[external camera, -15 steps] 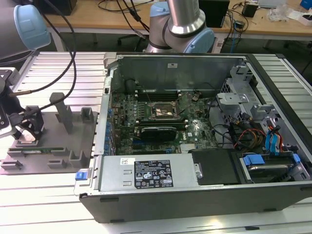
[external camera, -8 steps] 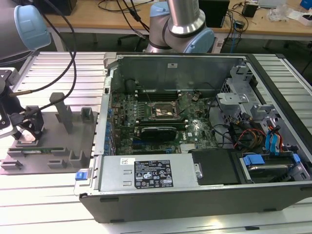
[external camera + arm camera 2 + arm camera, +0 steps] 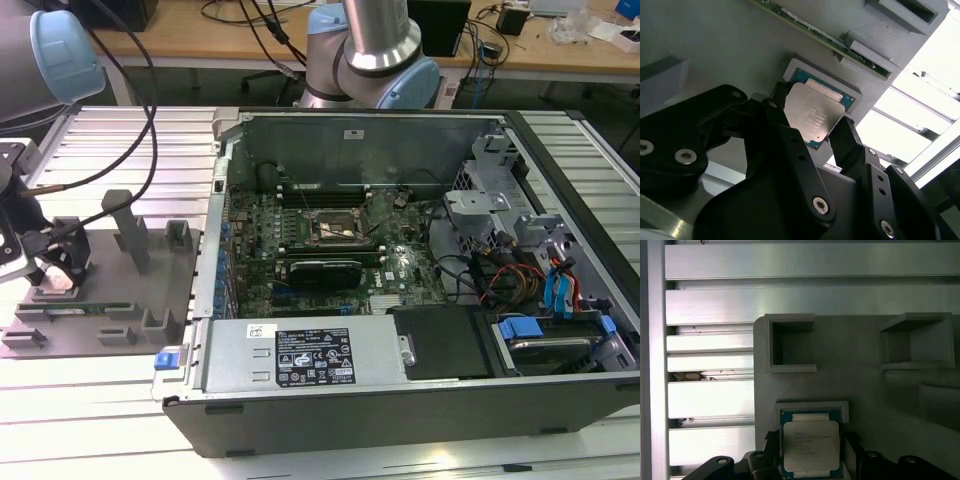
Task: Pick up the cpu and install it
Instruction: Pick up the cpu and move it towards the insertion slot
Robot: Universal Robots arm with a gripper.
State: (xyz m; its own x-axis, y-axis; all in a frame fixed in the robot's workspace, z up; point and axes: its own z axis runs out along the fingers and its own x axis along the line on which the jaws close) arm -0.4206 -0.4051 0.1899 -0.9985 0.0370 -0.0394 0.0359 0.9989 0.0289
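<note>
Open computer case (image 3: 400, 300) lies well off from the gripper, with the dark socket (image 3: 335, 228) bare on its board. Grey tray (image 3: 865, 390) is directly under the gripper. A long green memory stick (image 3: 815, 35) lies in its slot just beyond the fingers.

Gripper (image 3: 810, 112) is low over the tray, jaws part-open and set just wider than the chip, one finger at each of two opposite edges. Can't tell whether the pads touch it.

The cpu (image 3: 811, 442) sits flat between the fingers in its shallow square nest on the tray, silvery lid up, green board rim showing around it.

Handling, my reading: light, rigid, thin. The metal lid is slick and the underside contacts are delicate. Best taken by opposite side edges, kept level, with a light squeeze.
</note>
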